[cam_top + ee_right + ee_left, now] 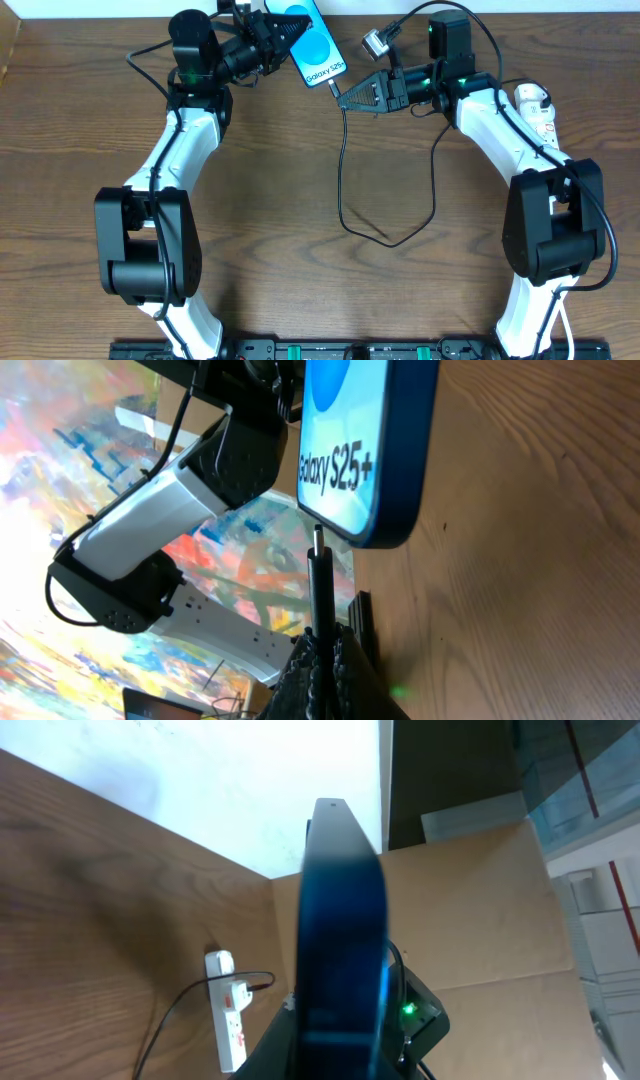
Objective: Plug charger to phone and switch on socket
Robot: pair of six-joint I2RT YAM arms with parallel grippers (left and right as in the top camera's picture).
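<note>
The phone (pixel 318 52) with its blue "Galaxy S25+" screen is held off the table at the back by my left gripper (pixel 285 30), which is shut on its upper part. In the left wrist view the phone (pixel 340 940) shows edge-on. My right gripper (pixel 345 97) is shut on the charger (pixel 343 170) just behind its plug tip. In the right wrist view the tip (pixel 318 545) sits just below the phone's bottom edge (pixel 360 460), very close; contact is unclear. The socket (pixel 538 112) lies at the right, and also shows in the left wrist view (pixel 230 1020).
The black cable loops across the table's middle (pixel 400 235) and runs back toward the socket. A grey camera with a cable (pixel 375 42) is mounted on the right arm. A cardboard sheet (pixel 480 910) stands at the table's right side.
</note>
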